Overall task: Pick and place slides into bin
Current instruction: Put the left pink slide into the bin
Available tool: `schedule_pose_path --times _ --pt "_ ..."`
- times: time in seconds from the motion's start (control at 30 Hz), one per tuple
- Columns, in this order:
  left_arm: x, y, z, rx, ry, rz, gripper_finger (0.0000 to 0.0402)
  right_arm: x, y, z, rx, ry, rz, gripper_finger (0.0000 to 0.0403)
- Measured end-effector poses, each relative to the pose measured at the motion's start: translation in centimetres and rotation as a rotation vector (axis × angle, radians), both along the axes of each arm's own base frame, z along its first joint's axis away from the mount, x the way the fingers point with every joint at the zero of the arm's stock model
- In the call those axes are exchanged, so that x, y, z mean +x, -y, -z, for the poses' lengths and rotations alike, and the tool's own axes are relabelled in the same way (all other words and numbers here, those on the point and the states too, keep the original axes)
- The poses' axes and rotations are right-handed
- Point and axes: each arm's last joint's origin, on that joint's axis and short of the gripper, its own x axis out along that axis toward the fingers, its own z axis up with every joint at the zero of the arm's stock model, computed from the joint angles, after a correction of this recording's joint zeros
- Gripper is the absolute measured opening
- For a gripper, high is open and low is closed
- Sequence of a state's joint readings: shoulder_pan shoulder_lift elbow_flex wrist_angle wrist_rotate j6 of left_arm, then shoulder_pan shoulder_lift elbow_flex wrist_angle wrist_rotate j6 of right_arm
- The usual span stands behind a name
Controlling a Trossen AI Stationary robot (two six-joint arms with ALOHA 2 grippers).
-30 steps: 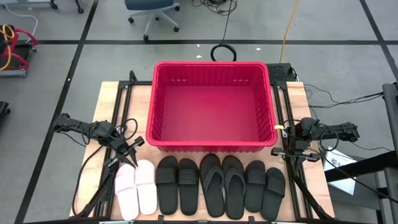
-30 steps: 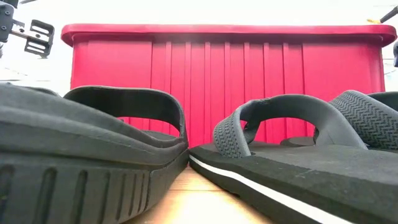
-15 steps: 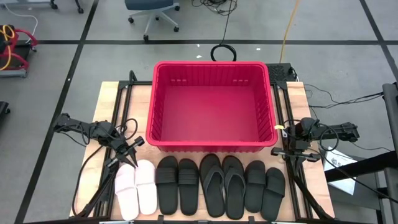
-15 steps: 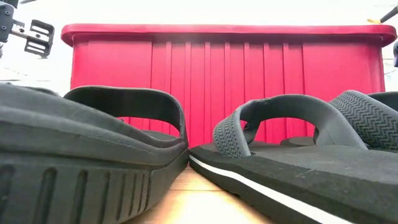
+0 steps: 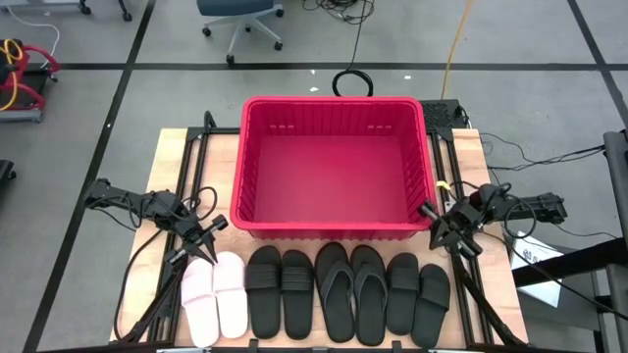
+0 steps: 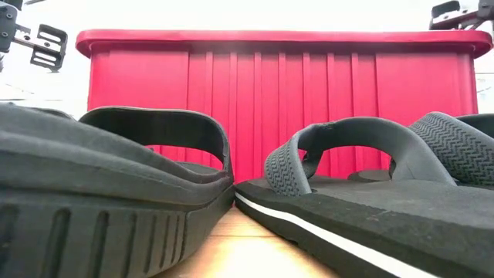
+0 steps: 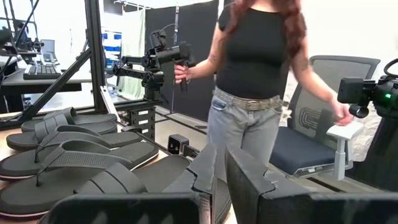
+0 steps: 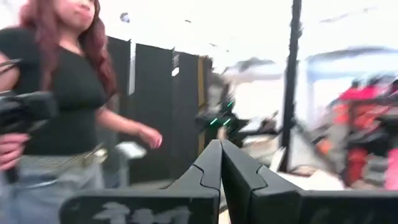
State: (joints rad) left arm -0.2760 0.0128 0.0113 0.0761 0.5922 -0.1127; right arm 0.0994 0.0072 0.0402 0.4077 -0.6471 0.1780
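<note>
1. My right gripper (image 5: 428, 210): fingers pressed shut on nothing, at the near right corner of the bin (image 5: 335, 110). The black wide-strap pair (image 5: 417, 293) lies just below it, toward the table's front edge.
2. My left gripper (image 5: 218, 224): fingers only slightly parted, nothing between them. The white pair (image 5: 215, 297) is just ahead of it and the bin's near left corner is beside it.
3. Slides: eight in one row along the front of the table (image 5: 167, 157). Outward from my left gripper they run white pair, second black wide-strap pair (image 5: 280, 291), thong flip-flops (image 5: 353, 292), then the pair by my right gripper.
4. Bin: red, slotted sides, nothing in it, directly beyond the row.
5. Step in hand, by my judgement: the very start, no slide lifted yet.
6. Next move calls for: opening the right fingers, dropping onto the nearest black slide and pinching its strap or edge.
7. Hard to make out: the right wrist view is smeared. The low view's lower part is filled by two black slides, hiding most of the row. A person (image 7: 258, 93) stands beyond the table.
</note>
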Motion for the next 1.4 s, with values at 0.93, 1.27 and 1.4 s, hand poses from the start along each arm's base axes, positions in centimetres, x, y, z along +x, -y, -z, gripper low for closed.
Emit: schedule_pose_path --times 0.93,1.27,1.4 --pt "0.2 -0.2 -0.3 -0.013 0.033 -0.082 0.0035 -0.4 0.0 -1.2 0.076 -0.041 -0.045 0.0000" --pt "0.1 -0.6 -2.1 -0.118 0.194 -0.243 0.0035 -0.1 0.2 -2.6 0.070 -0.119 0.067 0.0000" --pt "-0.2 -0.8 -3.3 -0.203 0.167 -0.251 0.0035 -0.1 0.2 -4.0 0.063 -0.097 0.077 0.0000"
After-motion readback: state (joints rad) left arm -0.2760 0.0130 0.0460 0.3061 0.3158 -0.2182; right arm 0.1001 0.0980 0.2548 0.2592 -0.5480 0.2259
